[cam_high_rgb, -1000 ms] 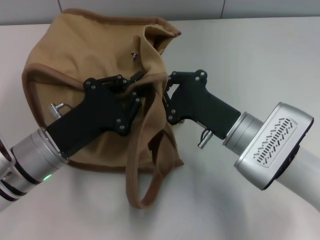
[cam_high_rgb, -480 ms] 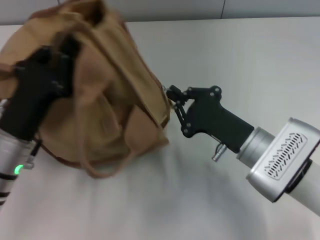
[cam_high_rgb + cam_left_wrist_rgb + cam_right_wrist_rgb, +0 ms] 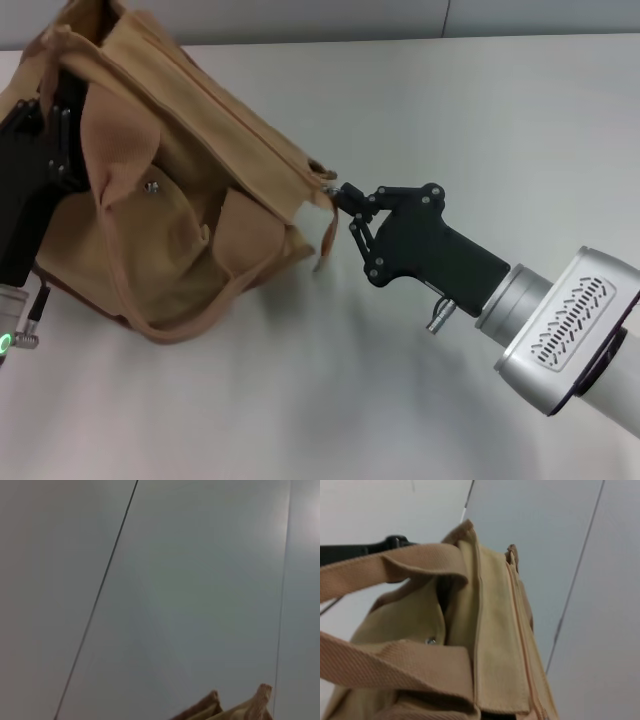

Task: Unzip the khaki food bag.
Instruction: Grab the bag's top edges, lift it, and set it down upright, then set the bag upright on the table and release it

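Two tools | right tool (image 3: pixel 343 196) clenching zipper end | boxy canvas khaki food bag (image 3: pixel 190 200)

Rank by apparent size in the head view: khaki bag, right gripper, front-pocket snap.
1. khaki food bag, by far the largest.
2. right gripper, its black body clearly smaller than the bag, fingers at the bag's zipper end.
3. silver snap, tiny.

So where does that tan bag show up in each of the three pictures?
Head view: khaki food bag at upper left, tilted.
Left wrist view: only two fabric tips at the bottom edge.
Right wrist view: it fills the left and lower middle.
Shared landmark: strap handle.
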`<move>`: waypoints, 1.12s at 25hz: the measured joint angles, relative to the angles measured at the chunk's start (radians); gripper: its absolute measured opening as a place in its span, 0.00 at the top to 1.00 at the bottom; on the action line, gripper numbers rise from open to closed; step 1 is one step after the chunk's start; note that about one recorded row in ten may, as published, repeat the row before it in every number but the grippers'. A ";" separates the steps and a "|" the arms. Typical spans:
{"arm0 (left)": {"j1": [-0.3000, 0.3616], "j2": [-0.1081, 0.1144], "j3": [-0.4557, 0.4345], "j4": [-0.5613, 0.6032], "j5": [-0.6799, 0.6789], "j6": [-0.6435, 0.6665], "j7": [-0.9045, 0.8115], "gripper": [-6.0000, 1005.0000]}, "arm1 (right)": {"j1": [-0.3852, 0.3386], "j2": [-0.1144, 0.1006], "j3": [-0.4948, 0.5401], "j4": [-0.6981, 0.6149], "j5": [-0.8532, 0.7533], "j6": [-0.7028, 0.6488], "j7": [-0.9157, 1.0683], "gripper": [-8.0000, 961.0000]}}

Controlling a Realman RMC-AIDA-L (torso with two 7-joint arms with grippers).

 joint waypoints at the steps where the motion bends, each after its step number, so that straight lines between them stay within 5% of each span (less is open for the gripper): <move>1: 0.002 0.000 0.000 0.000 -0.001 -0.008 0.000 0.90 | 0.002 0.000 0.004 0.000 -0.016 0.000 0.008 0.96; 6: 0.017 0.002 -0.001 0.002 -0.004 -0.025 0.000 0.90 | -0.001 0.000 0.017 -0.003 -0.025 -0.014 0.055 0.95; 15: 0.033 0.001 -0.001 0.011 0.001 -0.017 -0.002 0.90 | -0.046 -0.006 0.102 -0.040 -0.023 -0.163 0.199 0.71; 24: 0.030 0.002 -0.002 0.012 0.002 -0.025 -0.014 0.90 | 0.038 -0.010 0.091 -0.418 -0.229 -0.230 0.814 0.27; 28: 0.026 0.002 0.000 0.012 0.003 -0.031 -0.014 0.90 | 0.081 -0.011 0.052 -0.483 -0.311 -0.215 0.918 0.27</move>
